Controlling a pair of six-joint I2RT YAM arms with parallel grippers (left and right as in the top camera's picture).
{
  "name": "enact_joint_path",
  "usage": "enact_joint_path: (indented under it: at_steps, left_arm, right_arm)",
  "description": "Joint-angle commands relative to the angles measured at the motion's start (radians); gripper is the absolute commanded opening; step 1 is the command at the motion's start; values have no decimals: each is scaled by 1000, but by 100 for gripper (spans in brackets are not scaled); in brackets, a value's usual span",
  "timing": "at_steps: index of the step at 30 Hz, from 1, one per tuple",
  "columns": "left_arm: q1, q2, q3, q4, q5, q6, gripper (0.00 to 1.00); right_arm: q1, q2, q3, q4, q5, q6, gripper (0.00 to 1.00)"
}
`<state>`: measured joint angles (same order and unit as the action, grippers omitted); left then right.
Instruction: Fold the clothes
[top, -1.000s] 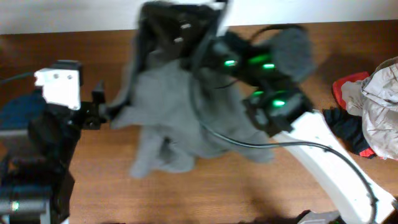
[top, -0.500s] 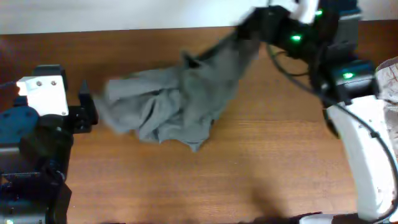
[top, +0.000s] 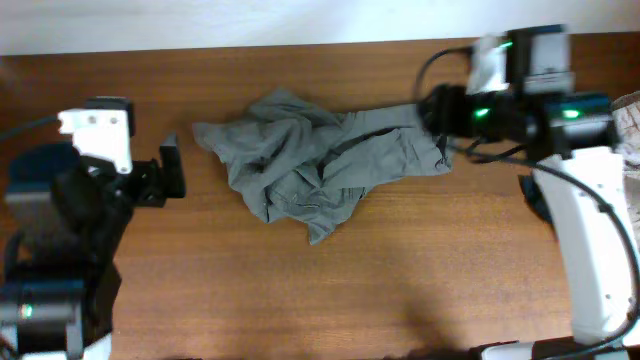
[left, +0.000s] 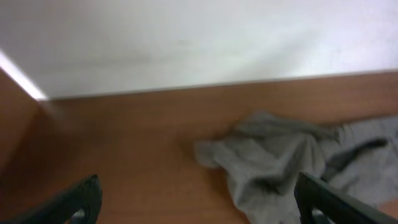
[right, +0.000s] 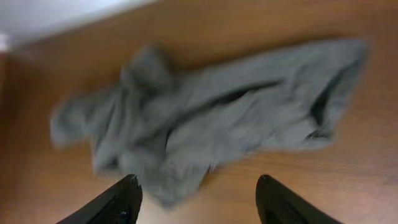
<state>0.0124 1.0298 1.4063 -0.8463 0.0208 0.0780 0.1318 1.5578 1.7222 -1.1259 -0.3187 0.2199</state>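
The wooden table fills the overhead view. The grey-olive shorts lie crumpled on it, upper centre — unheld. At mid-left the left gripper stands wide open, empty; at upper right the right gripper has its jaws apart, gripping nothing.

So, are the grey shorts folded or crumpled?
Crumpled, not folded. The shorts lie in a wrinkled, uneven heap on the table.

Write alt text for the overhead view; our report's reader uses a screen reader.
A crumpled grey-olive pair of shorts lies unfolded on a brown wooden table. The left gripper stands open to its left, not touching; the right gripper is at its right end.
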Motion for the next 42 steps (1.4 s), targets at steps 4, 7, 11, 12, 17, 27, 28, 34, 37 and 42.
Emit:
enact_joint_path:
  at_steps: [4,7,11,12,17,27,28,34,37,42]
  left_arm:
    - [-3,159,14,-46,95,-6,99]
    - [-3,187,14,-49,96,-6,99]
    - [-3,176,14,-33,95,-6,99]
    - [-3,171,14,-29,95,-6,99]
    - [-3,169,14,-31,95,-6,99]
    - [-3,146,14,-18,95,-6,99]
    - [-3,136,14,-15,95,-6,99]
    - [-3,85,14,-3,89,-2,99]
    - [-3,82,14,-4,89,-2,99]
    - [-3,82,14,-5,148,-3,99]
  right_arm:
    - [256,144,-176,43,99,-164,65]
    - [348,227,-276,127,158,-214,65]
    - [474,305,-358,211,268,-284,70]
    - [524,325,-374,248,352,-283,72]
    - [601,369,-415,342,476,-232,76]
    - [607,399,-417,419,494,-177,40]
    - [607,399,-417,415,499,-165,20]
    - [608,258,-272,167,514,-98,4]
    - [608,96,-40,-42,514,-98,4]
    - [607,-86,301,-73,515,-110,4]
